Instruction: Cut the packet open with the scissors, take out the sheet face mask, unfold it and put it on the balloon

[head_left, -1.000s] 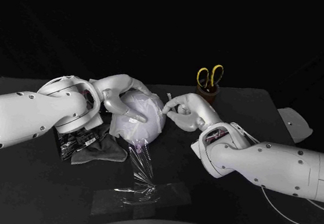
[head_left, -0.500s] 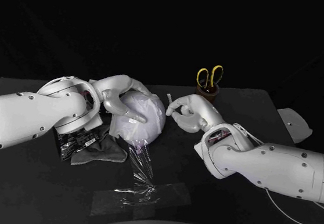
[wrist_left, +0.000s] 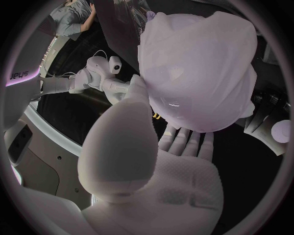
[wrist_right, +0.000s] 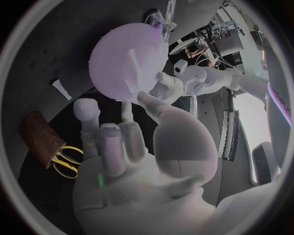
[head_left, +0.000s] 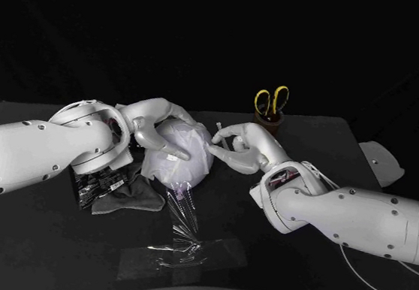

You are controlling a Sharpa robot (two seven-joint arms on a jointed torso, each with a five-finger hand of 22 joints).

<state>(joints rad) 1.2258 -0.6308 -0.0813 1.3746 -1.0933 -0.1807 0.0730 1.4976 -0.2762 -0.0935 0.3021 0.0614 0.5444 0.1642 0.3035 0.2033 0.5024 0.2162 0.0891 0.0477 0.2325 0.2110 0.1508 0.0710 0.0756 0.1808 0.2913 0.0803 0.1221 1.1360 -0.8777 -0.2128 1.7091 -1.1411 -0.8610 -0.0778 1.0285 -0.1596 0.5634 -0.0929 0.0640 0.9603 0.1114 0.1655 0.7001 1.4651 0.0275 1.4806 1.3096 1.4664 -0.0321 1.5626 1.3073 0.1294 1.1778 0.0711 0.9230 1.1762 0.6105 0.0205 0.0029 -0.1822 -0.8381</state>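
Black table lies under both arms, with darkness behind it. At its middle the left hand is spread part open on the balloon, fingers over the top and thumb pressed to the side, so that the balloon is held upright above the table. A pale, wrinkled sheet face mask is draped over the balloon (a glossy bare patch is seen low down in the left wrist view). The right hand is set against the balloon's other side, thumb and a fingertip at the mask's edge, the remaining fingers curled; whether the edge is pinched cannot be told. Below the balloon, clear film trails onto the table. A black packet lies under the left arm. Behind, yellow-handled scissors stand in a brown holder.
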